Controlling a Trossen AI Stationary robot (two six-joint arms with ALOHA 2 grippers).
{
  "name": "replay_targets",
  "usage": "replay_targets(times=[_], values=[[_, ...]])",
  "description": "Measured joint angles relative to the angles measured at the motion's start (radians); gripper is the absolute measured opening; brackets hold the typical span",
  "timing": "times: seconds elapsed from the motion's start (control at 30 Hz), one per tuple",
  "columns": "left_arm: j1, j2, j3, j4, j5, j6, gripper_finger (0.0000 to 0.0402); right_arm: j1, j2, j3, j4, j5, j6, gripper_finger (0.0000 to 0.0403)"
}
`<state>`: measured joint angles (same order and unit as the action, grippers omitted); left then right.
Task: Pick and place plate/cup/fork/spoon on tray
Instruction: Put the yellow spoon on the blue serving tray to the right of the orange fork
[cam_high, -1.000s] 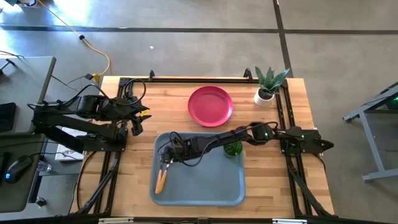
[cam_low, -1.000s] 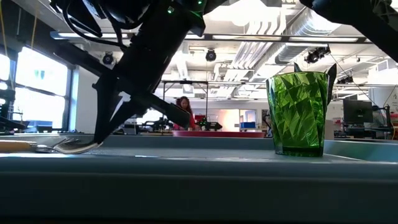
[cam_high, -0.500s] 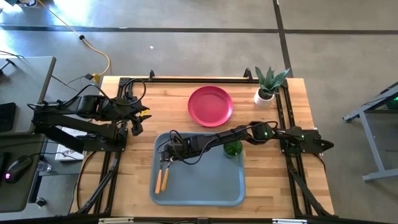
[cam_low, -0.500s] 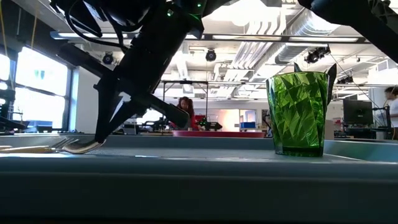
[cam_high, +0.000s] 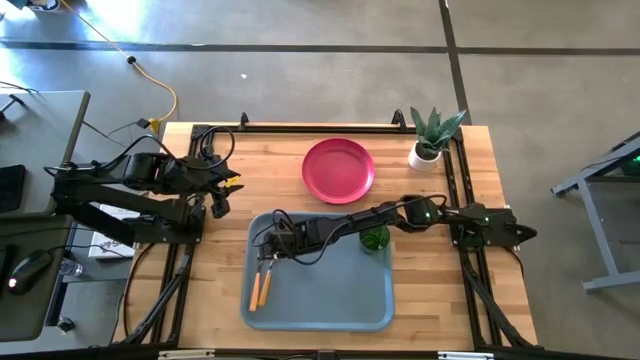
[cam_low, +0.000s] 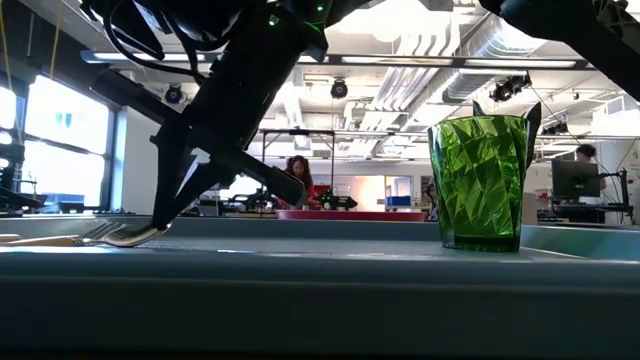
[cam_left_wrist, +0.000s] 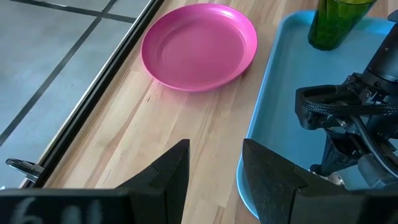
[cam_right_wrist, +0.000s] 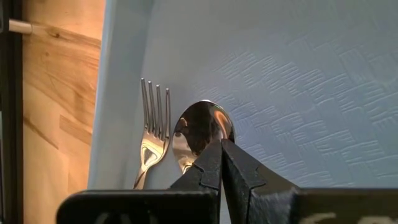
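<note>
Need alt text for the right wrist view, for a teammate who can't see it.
The right gripper, fingers together, hangs over the spoon, which lies beside the fork near the edge of the grey-blue tray. Wooden table shows past that edge.

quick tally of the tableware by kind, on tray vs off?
Pink-red round plastic plate: 1, off the tray, on the wood table
Translucent dark green cup: 1, on the grey-blue rectangular plastic tray
Silver-tined fork, orange-tan handle: 1, on tray
Silver-bowled spoon, orange-tan handle: 1, on tray
Total: 4 pieces, 3 on tray

spoon (cam_right_wrist: 200, 130) handle hidden behind the right gripper (cam_right_wrist: 221, 163) fingers, fork (cam_right_wrist: 152, 134) handle cut off
</note>
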<state>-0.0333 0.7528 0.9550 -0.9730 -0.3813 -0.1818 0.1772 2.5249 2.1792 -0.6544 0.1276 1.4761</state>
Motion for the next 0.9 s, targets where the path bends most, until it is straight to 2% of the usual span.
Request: replay_targets(times=[0.9], values=[[0.000, 0.000, 0.000, 0.000, 0.000, 0.001, 0.0140, -0.007, -0.004, 0.000, 0.021, 0.026, -0.063, 0.0000]])
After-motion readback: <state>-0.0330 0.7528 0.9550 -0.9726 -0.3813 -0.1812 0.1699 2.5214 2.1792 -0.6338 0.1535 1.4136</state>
